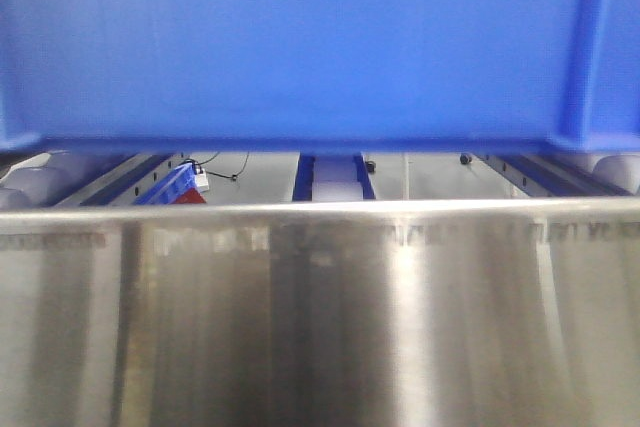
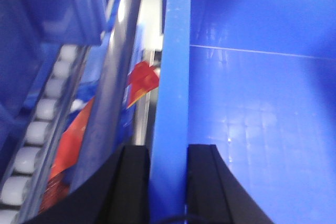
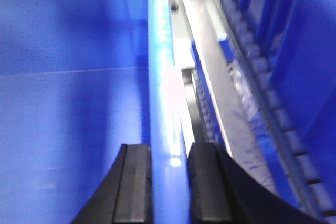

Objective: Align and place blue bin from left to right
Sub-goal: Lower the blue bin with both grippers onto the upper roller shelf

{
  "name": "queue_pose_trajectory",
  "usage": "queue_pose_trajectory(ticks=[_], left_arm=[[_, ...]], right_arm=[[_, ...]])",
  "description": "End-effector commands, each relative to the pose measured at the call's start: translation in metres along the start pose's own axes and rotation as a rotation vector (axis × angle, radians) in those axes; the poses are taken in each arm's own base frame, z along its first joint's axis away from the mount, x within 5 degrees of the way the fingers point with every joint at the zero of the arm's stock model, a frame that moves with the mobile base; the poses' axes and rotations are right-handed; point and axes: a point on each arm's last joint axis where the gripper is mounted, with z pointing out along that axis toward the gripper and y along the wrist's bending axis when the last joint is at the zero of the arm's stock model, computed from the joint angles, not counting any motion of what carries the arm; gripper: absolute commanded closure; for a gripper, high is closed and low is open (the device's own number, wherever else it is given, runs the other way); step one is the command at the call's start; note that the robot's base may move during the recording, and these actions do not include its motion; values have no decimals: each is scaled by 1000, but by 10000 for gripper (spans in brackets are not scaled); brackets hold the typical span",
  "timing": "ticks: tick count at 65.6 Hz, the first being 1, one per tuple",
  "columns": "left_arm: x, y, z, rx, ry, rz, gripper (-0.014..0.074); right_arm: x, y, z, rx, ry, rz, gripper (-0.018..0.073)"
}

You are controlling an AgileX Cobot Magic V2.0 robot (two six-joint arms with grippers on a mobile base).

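Note:
The blue bin (image 1: 300, 37) fills the upper half of the front view, its bottom edge hanging just above a steel rail. In the left wrist view my left gripper (image 2: 168, 182) is shut on the blue bin's left rim (image 2: 173, 77), one black finger outside and one inside the wall. In the right wrist view my right gripper (image 3: 169, 182) is shut on the bin's right rim (image 3: 160, 66) in the same way. The bin's smooth inner floor (image 2: 262, 108) shows beside each rim. Neither gripper shows in the front view.
A wide stainless steel panel (image 1: 320, 317) spans the lower front view. Behind it lie roller conveyor tracks (image 1: 130, 182) and a small blue bin with red contents (image 1: 175, 192). White rollers (image 2: 42, 129) and red packets (image 2: 142, 80) run left of the bin; more rollers (image 3: 273, 103) run on its right.

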Motion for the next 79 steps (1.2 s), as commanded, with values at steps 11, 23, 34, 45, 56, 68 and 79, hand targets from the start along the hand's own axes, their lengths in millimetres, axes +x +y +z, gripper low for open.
queue_pose_trajectory(ticks=[11,23,34,45,56,68,79], left_arm=[[12,-13,9,103,4,-20,707],[14,-14,11,107,5,-16,707],[13,-15,11,120,-6,-16,707],[13,-15,11,120,-6,-16,707],[7,-15,7,129,-25,-25,549],[1,-15,2,129,-47,-29,244],[0,-13,1,111,-49,-24,79]], right_arm=[[-2,17,7,-107,-33,11,638],[0,17,7,-112,-18,21,638],[0,17,7,-112,-18,21,638],[0,17,7,-112,-18,21,638],[0,18,7,-113,-19,21,627],[0,17,6,-105,-15,23,413],[-3,15,4,-96,-13,28,102]])
